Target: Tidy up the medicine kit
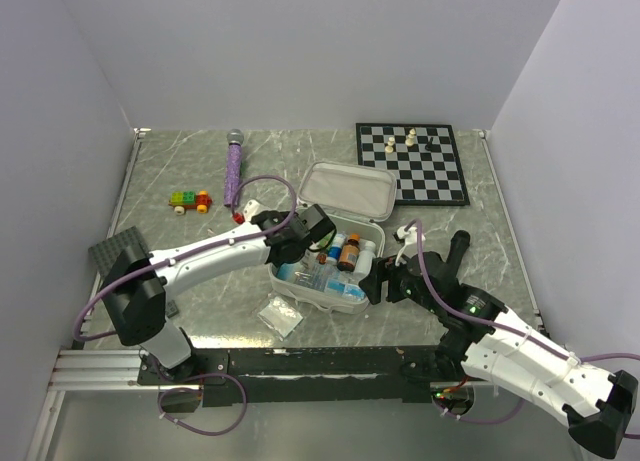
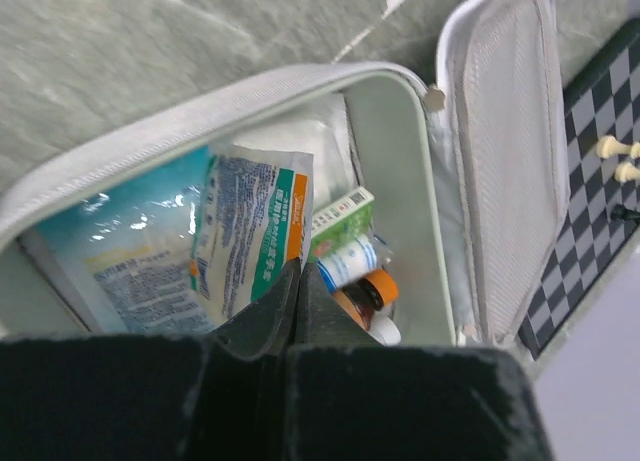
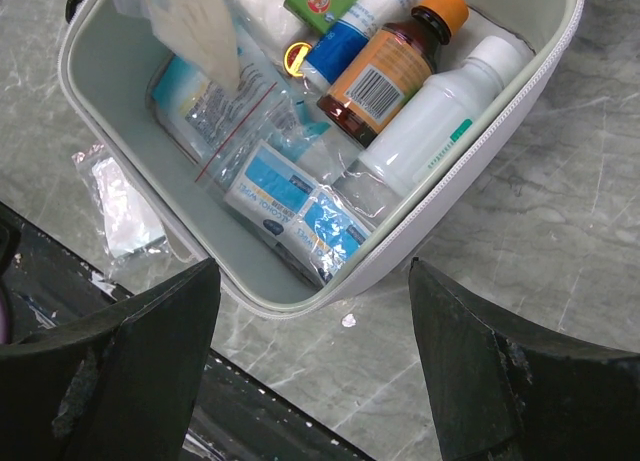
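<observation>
The medicine kit (image 1: 352,299), a white soft case, lies open in mid-table with its lid (image 1: 345,189) hinged back. Inside are a brown bottle with an orange cap (image 3: 385,76), a white bottle (image 3: 430,131), alcohol-wipe packets (image 3: 300,206), a zip bag (image 3: 225,121) and a green box (image 2: 342,217). My left gripper (image 2: 298,271) hangs over the kit's left part, shut on the corner of a printed white sachet (image 2: 250,231). It also shows in the right wrist view. My right gripper (image 3: 315,321) is open and empty, its fingers (image 3: 150,351) straddling the kit's near right corner.
A clear plastic packet (image 1: 280,316) lies on the table in front of the kit. A chessboard (image 1: 415,161) with a few pieces sits at the back right. A purple wand (image 1: 233,166), a brick toy car (image 1: 189,200) and a grey baseplate (image 1: 120,253) are at the left.
</observation>
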Available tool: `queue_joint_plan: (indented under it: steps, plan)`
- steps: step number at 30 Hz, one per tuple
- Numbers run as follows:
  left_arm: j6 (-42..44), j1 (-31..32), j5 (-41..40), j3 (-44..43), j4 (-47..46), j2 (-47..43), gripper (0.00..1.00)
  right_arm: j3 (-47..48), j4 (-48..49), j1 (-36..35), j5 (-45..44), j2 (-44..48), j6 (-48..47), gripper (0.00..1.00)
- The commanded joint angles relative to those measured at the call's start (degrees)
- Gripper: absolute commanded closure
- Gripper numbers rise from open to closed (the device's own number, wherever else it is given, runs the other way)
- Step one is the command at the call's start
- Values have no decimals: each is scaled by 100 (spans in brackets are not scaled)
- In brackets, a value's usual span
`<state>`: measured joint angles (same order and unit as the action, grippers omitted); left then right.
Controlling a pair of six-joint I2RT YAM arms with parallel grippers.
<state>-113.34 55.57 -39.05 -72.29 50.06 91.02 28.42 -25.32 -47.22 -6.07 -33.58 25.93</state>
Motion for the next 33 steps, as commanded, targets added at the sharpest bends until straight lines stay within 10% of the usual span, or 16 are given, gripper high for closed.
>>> queue_joint_plan:
  steps: [1,22,33]
  plan:
    - [232,15,231,-180,-532,-23,99,-21,62,2,-70,18,17,17]
    - [6796,15,1969,1392,-3035,-2457,99,-30,97,3,-79,27,43,17]
    - [7467,24,4167,1489,-3872,-1764,99,5,-8,3,-79,45,78,18]
